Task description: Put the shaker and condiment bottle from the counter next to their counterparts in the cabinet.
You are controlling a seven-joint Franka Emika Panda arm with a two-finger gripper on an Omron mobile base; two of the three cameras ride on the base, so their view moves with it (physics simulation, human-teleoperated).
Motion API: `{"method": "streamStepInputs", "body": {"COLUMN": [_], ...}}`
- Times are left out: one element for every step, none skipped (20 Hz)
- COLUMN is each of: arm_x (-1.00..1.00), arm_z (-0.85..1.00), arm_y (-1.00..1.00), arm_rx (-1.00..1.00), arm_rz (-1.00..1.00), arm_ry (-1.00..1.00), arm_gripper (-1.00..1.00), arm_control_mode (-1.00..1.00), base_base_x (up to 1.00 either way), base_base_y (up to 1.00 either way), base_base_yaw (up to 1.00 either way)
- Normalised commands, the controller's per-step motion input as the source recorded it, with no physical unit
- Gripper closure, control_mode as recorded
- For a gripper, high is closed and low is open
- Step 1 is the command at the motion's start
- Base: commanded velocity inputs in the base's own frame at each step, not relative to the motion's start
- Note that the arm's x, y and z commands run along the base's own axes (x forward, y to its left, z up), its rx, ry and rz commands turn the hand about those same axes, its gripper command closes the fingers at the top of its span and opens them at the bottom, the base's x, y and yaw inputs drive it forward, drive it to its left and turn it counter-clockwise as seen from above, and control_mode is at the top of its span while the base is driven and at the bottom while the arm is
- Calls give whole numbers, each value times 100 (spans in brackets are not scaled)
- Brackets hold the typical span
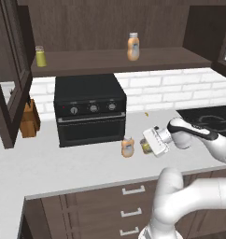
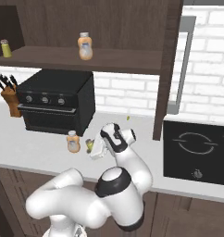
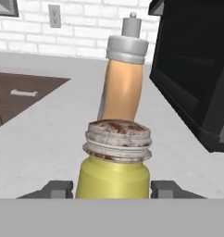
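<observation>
Hand view: fingers [image 3: 113, 189] flanking shaker [image 3: 115, 162] low on body, closing, pinch not confirmable; condiment bottle [image 3: 123, 81] just behind on tabletop [image 3: 35, 139]; likely lift toward cabinet [image 1: 119, 60].

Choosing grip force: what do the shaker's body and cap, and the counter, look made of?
Shaker: body smooth matte yellow-green, plastic or opaque glass; ridged cap with reddish blotches suggests rusted metal. Counter: flat pale grey-white slab, probably stone or laminate.

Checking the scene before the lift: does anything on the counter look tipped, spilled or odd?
Nothing stands out. The shaker sits upright between the end effector fingers, the condiment bottle stands upright just beyond it on the counter, and no spill is visible.
</observation>
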Motion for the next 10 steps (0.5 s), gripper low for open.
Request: {"method": "streamStepInputs", "body": {"arm_x": [0,0,0,0,-9,-17,-38,-51,-55,-60], "arm_z": [5,41,59,69,70,86,96,100,100,100], "arm_y": [0,0,0,0,0,-4,-9,-13,-5,-4], "arm_rx": [0,0,0,0,0,0,0,1,2,3], "arm_rz": [-1,-6,-10,-12,-17,-19,-23,-23,-24,-23], "arm_ry": [11,13,20,21,19,17,13,5,4,2], "arm_gripper": [100,100,100,100,100,100,100,100,100,100], "arm_control_mode": [-100,-100,-100,-100,-100,-100,-100,-100,-100,-100], "base_base_x": [0,0,0,0,0,0,0,0,0,0], "base_base_y": [0,0,0,0,0,0,0,0,0,0], "base_base_yaw": [0,0,0,0,0,0,0,0,0,0]}}
